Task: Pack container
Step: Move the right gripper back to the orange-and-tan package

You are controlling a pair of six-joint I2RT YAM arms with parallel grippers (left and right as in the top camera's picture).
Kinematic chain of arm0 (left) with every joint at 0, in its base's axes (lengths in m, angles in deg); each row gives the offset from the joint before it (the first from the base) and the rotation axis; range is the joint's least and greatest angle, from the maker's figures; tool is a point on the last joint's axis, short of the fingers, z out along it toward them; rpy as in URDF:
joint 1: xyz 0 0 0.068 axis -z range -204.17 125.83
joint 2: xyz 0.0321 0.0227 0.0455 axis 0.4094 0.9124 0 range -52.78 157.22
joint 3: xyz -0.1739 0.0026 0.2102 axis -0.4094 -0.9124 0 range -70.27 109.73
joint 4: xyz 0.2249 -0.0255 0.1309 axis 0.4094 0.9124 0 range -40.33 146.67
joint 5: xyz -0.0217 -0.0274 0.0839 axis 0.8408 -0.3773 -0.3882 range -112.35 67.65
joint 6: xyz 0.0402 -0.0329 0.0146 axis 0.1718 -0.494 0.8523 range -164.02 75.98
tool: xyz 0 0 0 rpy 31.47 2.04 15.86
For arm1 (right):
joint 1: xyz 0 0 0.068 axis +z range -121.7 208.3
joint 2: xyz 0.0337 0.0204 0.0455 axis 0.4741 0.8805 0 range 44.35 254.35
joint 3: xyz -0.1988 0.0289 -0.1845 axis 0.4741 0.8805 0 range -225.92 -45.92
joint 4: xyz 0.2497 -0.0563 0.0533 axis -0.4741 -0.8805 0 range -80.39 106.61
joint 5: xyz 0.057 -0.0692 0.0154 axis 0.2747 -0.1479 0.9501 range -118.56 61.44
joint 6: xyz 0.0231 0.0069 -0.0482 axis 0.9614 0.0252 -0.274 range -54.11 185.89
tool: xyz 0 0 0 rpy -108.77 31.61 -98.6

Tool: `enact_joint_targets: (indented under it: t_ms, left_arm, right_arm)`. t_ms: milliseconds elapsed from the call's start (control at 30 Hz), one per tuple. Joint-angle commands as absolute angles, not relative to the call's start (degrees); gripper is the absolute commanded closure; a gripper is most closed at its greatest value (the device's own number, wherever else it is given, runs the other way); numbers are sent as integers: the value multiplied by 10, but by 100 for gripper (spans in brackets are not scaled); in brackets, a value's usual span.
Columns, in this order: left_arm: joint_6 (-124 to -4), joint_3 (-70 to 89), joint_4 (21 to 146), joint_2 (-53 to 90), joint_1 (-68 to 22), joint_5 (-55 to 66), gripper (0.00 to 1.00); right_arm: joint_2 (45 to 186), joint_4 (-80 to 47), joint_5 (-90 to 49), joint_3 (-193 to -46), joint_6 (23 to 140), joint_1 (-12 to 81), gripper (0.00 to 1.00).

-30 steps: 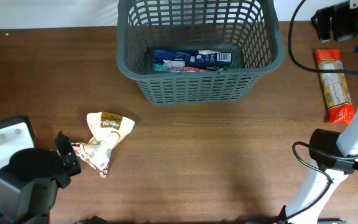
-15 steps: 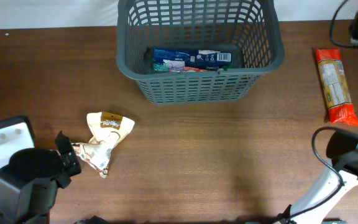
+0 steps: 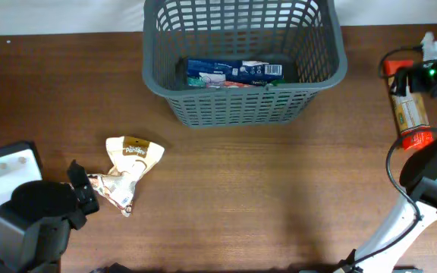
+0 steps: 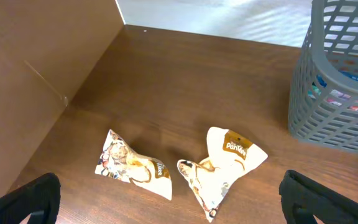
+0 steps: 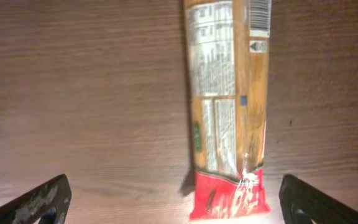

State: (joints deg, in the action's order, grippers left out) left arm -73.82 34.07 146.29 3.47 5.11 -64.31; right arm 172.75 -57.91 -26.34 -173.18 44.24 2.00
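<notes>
At the near left corner, the left end effector hangs high over the table, its dark fingers spread wide and holding nothing. Just ahead of it lie two crumpled foil pouches, creased and puffy: a cream-and-gold pouch and, nearer the arm and a small gap apart from it, a second pouch with printed pictures. The table is dark brown wood with fine grain, matte and flat.

The basket sits at the far middle, dark grey plastic with slotted lattice walls, rounded corners and a solid rim. A flat blue-and-white packet lies on its floor.

Near the right edge lies a long packet, glossy orange with a red end and a pale label panel, running front to back. The right end effector hovers above it, fingers wide apart on either side, gripping nothing.

Bare wood stretches broadly between the pouches, the basket's front wall and the long packet.
</notes>
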Motion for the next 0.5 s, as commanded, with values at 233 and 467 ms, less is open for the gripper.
enact_joint_targets:
  t_ms: [233,467]
  left_arm:
    - [-739,340,1462,35,53,-641,1]
    - [-739,340,1462,35,53,-641,1]
  right_arm:
    - [1733,-540,-327,-1728,435,9,1]
    - [1764,-514,-327,-1728,432,-6,1]
